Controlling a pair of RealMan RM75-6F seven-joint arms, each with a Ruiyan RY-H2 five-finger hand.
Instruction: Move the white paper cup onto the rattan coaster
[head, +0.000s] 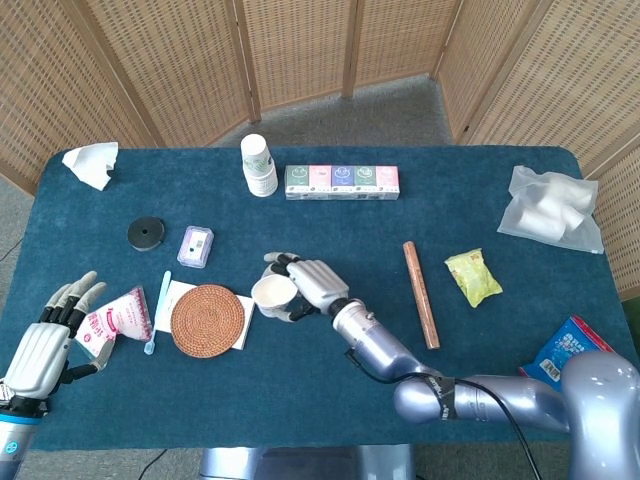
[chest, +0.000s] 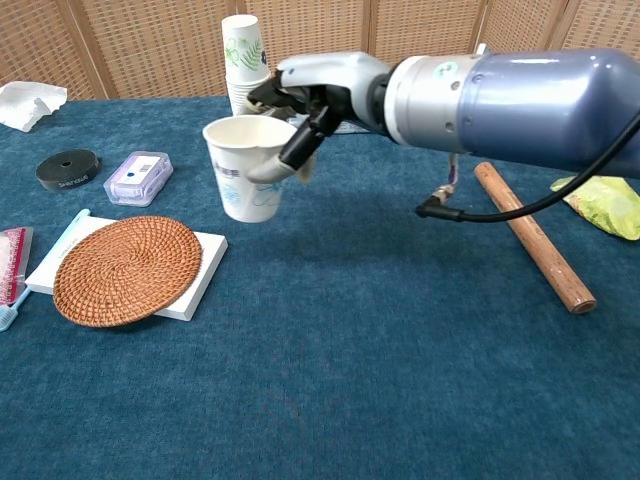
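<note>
You get bright, even, soft light over the desk (head: 330, 380); shadows stay faint, both views are sharp, with no glare or blur.

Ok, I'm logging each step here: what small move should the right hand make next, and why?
Probably carry on leftward, then lower. The right hand holds the white paper cup upright above the table, just right of the round rattan coaster, not yet over it.

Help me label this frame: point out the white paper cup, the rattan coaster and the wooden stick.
white paper cup (chest: 243, 180), chest view, front wall.
rattan coaster (chest: 127, 269), chest view, woven centre.
wooden stick (chest: 529, 238), chest view, mid-length.
</note>
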